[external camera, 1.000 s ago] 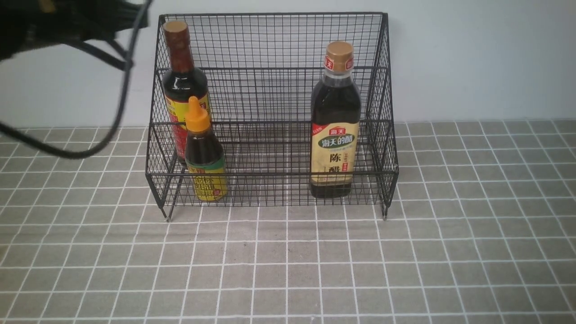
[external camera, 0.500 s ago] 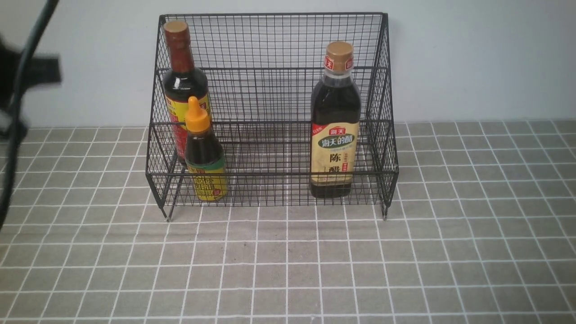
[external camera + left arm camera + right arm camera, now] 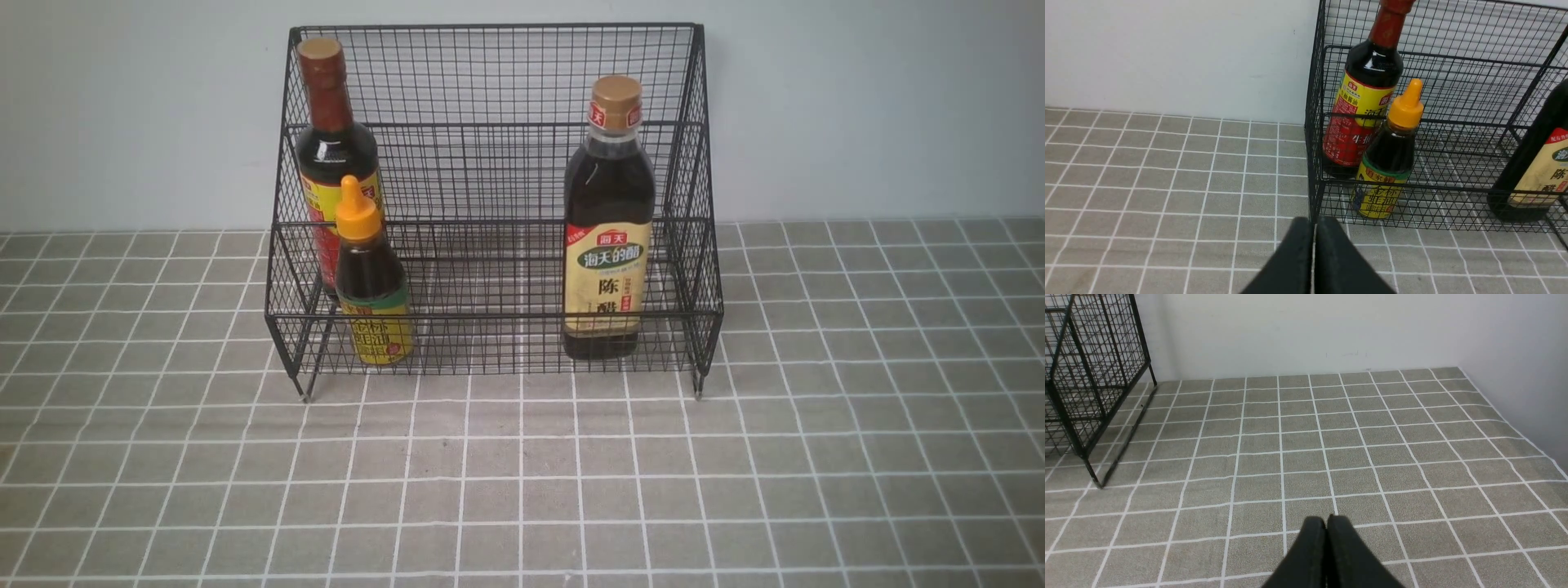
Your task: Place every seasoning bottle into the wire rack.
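The black wire rack stands against the back wall with all three bottles upright inside. The tall slim-necked bottle with red-yellow label is at the back left. The short bottle with orange nozzle stands in front of it. The broad beige-label bottle stands at the right. Neither arm shows in the front view. My left gripper is shut and empty, off the rack's left front corner, with the tall bottle and short bottle beyond. My right gripper is shut and empty over the cloth.
A grey checked cloth covers the table. A pale wall runs along the back. In the right wrist view the rack's right side stands at the left edge, and a side wall borders the table.
The left arm and its cable have pulled back to the left and left the front view. The bottles and rack have not moved.
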Controlling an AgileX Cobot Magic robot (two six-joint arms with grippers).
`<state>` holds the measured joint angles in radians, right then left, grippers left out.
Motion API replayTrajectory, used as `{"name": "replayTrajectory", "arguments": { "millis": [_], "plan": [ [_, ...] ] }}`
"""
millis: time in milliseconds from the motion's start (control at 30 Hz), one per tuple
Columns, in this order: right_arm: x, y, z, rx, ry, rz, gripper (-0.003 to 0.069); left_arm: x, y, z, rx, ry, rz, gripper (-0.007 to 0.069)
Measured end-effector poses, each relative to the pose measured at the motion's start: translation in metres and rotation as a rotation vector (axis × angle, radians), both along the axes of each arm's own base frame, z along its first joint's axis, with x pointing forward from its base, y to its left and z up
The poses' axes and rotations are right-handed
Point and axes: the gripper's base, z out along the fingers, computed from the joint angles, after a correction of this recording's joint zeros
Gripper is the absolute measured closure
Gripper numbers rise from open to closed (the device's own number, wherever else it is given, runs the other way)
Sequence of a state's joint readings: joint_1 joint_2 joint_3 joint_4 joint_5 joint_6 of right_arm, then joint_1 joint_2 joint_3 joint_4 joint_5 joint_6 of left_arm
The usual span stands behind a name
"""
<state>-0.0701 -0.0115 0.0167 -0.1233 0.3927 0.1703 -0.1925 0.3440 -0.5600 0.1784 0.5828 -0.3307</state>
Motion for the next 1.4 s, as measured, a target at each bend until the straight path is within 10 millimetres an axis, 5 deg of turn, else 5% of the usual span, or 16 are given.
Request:
{"name": "replayTrajectory", "arguments": {
  "millis": [300,867,933,1133,1400],
  "plan": [
    [0.0,0.0,0.0,0.0,0.0,0.0,0.0669,-0.043,0.009,0.005,-0.032,-0.182,0.006,0.0631],
    [0.0,0.0,0.0,0.0,0.0,0.0,0.0669,-0.043,0.009,0.0,-0.011,-0.181,0.0,0.0631],
    [0.0,0.0,0.0,0.0,0.0,0.0,0.0669,-0.04,0.007,-0.008,0.02,-0.163,-0.015,0.0631],
    [0.0,0.0,0.0,0.0,0.0,0.0,0.0669,-0.02,-0.003,-0.08,0.232,-0.06,-0.128,0.0631],
    [0.0,0.0,0.0,0.0,-0.001,0.0,0.0669,-0.016,-0.001,-0.155,0.279,0.029,-0.096,0.0631]
  ]
}}
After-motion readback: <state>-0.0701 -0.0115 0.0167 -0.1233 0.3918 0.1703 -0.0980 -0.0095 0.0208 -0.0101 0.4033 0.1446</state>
